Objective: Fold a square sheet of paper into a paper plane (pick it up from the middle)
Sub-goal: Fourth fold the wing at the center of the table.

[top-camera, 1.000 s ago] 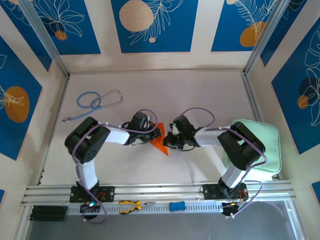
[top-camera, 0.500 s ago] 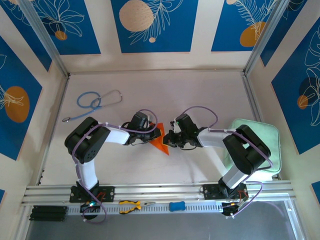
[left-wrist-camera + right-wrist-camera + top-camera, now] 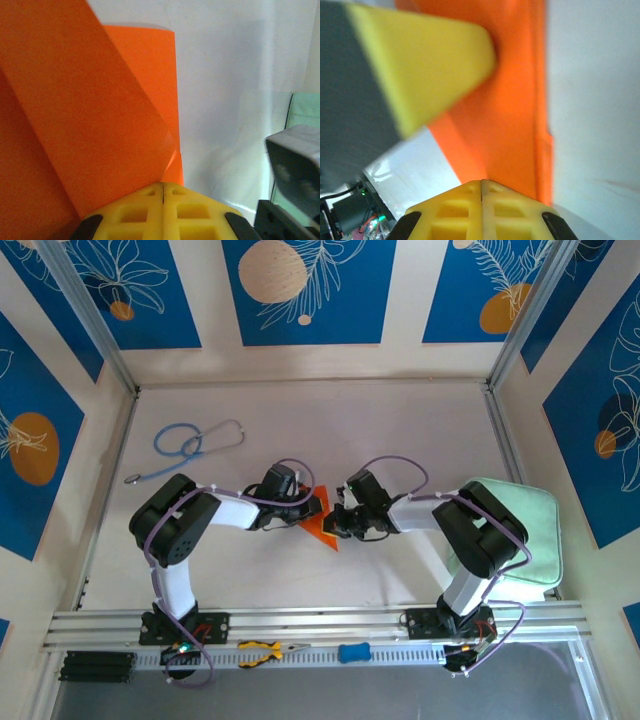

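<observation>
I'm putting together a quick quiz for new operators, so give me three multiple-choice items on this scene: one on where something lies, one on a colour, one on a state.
1. Where on the table does the stethoscope lie?
A. far left
B. near right
C. dead centre

2. What colour is the sheet of paper?
A. blue
B. orange
C. white

3. How do the left gripper's fingers stand?
A. wide open
B. half open
C. shut together

Answers:
1 A: the top view shows it in the far-left part of the table.
2 B: it is bright orange in the top view and both wrist views.
3 C: the left wrist view shows the yellow tips meeting with no gap.
</observation>
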Robot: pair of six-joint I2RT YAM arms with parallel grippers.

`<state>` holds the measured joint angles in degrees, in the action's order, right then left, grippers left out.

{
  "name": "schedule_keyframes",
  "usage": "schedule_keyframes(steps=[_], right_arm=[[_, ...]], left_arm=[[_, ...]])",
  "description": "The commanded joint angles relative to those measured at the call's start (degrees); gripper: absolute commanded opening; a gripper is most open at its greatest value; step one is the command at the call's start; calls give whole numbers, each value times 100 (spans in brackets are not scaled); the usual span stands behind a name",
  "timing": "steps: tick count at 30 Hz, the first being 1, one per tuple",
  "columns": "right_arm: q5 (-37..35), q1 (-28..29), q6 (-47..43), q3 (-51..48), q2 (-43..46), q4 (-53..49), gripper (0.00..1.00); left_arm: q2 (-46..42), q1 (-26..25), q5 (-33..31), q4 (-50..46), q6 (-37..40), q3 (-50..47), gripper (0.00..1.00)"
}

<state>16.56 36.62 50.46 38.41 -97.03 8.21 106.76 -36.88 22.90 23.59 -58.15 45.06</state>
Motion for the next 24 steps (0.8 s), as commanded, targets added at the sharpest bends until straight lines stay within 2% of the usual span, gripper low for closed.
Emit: schedule_keyframes(steps=[1, 12, 19, 24], right_arm=[[-39, -51, 42, -304, -86, -103, 2], [373, -111, -28, 117, 354, -133, 2], [313, -94, 88, 271, 63, -18, 2], [160, -107, 120, -3, -282, 46, 2]], left_arm=[[126, 32, -235, -654, 74, -112, 5], [116, 28, -246, -690, 80, -108, 5], [110, 28, -226, -656, 80, -103, 5], [114, 28, -207, -621, 80, -98, 5]])
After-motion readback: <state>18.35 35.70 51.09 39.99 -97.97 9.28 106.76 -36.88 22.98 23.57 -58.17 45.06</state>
